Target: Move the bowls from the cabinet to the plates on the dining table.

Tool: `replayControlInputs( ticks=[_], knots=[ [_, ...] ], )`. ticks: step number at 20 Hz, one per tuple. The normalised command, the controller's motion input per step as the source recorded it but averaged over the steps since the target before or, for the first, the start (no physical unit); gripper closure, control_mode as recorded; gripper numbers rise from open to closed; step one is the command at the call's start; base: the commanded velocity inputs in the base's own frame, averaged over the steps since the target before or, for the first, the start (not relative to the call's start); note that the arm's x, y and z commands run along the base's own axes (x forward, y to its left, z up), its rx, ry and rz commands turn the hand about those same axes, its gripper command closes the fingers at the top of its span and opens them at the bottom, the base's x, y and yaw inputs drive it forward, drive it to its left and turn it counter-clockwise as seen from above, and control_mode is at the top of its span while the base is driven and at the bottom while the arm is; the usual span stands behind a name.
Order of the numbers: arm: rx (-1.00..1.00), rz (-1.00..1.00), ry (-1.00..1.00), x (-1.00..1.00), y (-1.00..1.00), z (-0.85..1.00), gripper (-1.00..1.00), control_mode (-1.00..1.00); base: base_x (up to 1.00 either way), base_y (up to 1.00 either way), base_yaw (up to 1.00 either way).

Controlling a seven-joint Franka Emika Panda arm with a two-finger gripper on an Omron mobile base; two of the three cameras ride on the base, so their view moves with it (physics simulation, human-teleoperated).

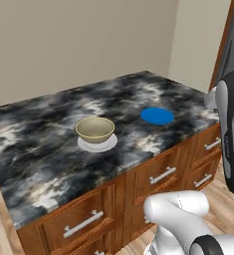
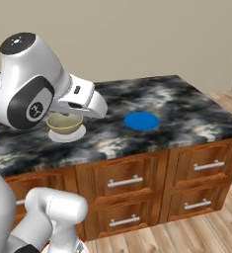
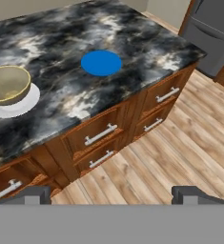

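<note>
Light is even and flat in all 3 views, bright enough to read every surface, with no visible lamp and no strong direction. The table [image 1: 49, 149] top shows no glare; its white veining is pattern, not reflection. The bowl [image 1: 95, 129] casts no clear shadow on the pale plate [image 1: 97, 144], and the blue plate [image 1: 157, 116] lies shadowless at 2 o'clock from it. The arm [image 2: 28, 84] shades softly from white to grey. All views are soft and low in detail, with jagged edges on drawer handles [image 3: 98, 134]. In the hand view, floorboards [image 3: 180, 138] at 4 o'clock splay slightly, hinting wide-angle stretch.
</note>
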Motion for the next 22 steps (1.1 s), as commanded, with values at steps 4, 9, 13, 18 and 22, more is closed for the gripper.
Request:
replayControlInputs(
  ticks=[4,9,13,18,22],
  knots=[
    [0.0,0.0,0.0,0.0,0.0,0.0,-1.0,1.0,0.0,0.04,-0.2],
    [0.0,0.0,0.0,0.0,0.0,0.0,-1.0,1.0,0.0,0.08,-0.22],
    [0.0,0.0,0.0,0.0,0.0,0.0,-1.0,1.0,0.0,0.06,-0.24],
    [0.0,0.0,0.0,0.0,0.0,0.0,-1.0,1.0,0.0,0.04,-0.25],
    [0.0,0.0,0.0,0.0,0.0,0.0,-1.0,1.0,0.0,0.04,-0.25]
  ],
)
